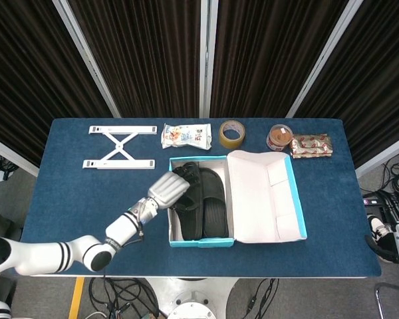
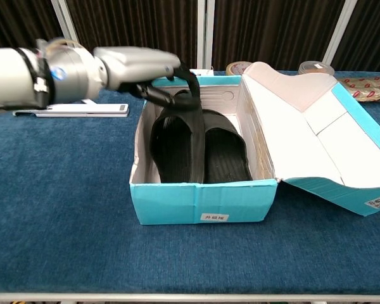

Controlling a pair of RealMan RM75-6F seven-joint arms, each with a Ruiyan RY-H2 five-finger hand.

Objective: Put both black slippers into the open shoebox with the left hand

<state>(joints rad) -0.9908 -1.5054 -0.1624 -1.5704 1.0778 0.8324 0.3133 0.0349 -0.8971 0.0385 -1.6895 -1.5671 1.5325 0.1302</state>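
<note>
Black rubber slippers [image 2: 199,149] lie side by side inside the open turquoise cardboard shoebox [image 2: 199,202], filling its floor. Its lid [image 2: 316,133] leans open rightward over the blue surface [image 2: 57,209]. The left hand [image 2: 136,63] reaches over the box's left wall, fingers [image 2: 171,95] curled around the left slipper's strap.

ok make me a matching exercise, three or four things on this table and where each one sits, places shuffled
Things:
1. slippers
2. tape roll
3. folding stand
4. snack packet

Places:
A. far left of the back row
B. inside the shoebox
C. between the stand and the tape
D. back row, behind the box lid

Pairs: 1-B, 2-D, 3-A, 4-C
</note>
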